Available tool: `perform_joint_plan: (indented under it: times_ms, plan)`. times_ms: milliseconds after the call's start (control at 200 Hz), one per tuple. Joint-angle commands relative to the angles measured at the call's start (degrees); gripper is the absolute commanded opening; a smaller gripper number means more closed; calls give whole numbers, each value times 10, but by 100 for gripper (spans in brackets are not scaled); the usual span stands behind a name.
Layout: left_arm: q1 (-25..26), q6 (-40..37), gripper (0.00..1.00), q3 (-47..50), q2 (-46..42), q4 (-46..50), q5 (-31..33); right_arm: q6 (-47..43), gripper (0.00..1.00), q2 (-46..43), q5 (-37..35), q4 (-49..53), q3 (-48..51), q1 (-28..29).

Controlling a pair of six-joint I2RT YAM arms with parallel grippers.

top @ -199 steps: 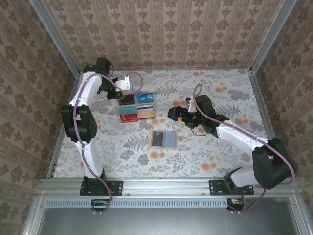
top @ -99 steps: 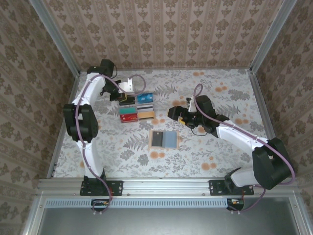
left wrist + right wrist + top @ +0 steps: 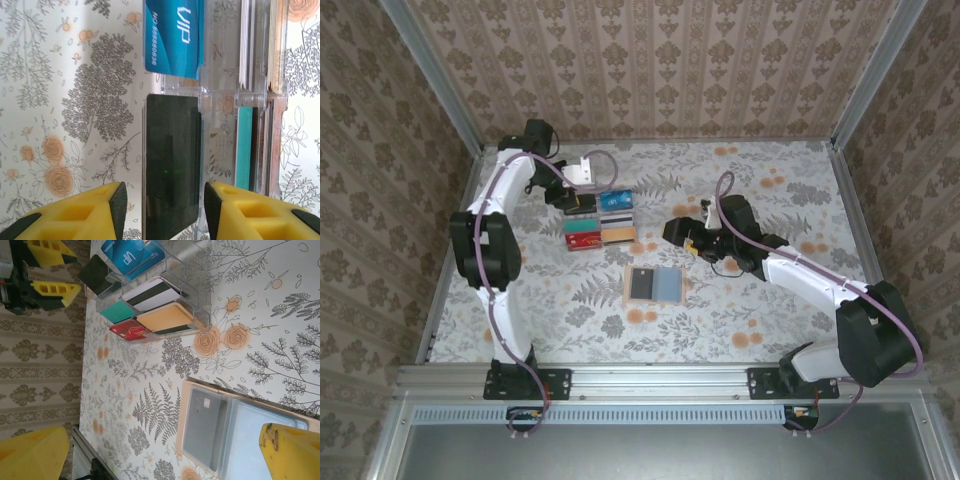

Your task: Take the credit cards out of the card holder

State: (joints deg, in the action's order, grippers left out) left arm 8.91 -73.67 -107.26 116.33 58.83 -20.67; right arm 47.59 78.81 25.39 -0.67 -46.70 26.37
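Two halves of the card holder (image 3: 670,286) lie spread flat on the floral table (image 3: 760,310), nearest the arm bases, with bare cloth on every side. From above its left half reads as a plain dark panel. The right wrist view resolves that panel into a grey card (image 3: 202,427) under a clear pocket, beside the blue-grey half.

Above and just right of the holder hangs the right gripper (image 3: 164,434), its yellow fingers spread wide with nothing between them.

Farther on, a strip of cloth away from the holder, stands a clear tray (image 3: 620,212) divided into compartments. The right wrist view sorts its contents by colour: a red card (image 3: 127,330), a teal card (image 3: 117,310), a tan-orange card (image 3: 165,320) and a blue VIP card (image 3: 132,255).

At the tray's far-left compartment the left gripper (image 3: 164,200) has its fingers apart. They stand on either side of a black card (image 3: 172,160), which stands upright in its slot. A gap shows on the left side; contact on the right cannot be told. This gripper works close to the back wall (image 3: 650,70), while open table stretches to the right.
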Motion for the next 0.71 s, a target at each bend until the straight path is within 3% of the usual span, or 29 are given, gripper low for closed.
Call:
perform_joint_plan:
  times_ms: [0, 150, 340, 465, 560, 700]
  plan:
    - [-7, 26, 48, 12, -59, -15, -46, -37, 99, 5, -34, 57, -34, 22]
    - [-11, 97, 49, 78, -122, -96, -63, -95, 97, 48, -119, 155, -88, 78]
    - [-1, 242, 49, 221, -224, -272, -9, -145, 95, 141, -248, 268, -165, 169]
    - [-1, 407, 55, 300, -292, -368, 48, -139, 94, 187, -262, 279, -180, 189]
    - [4, 479, 66, 347, -339, -380, 69, -150, 91, 219, -262, 302, -198, 188]
    - [16, 581, 70, 415, -404, -397, 115, -165, 90, 251, -278, 330, -213, 189]
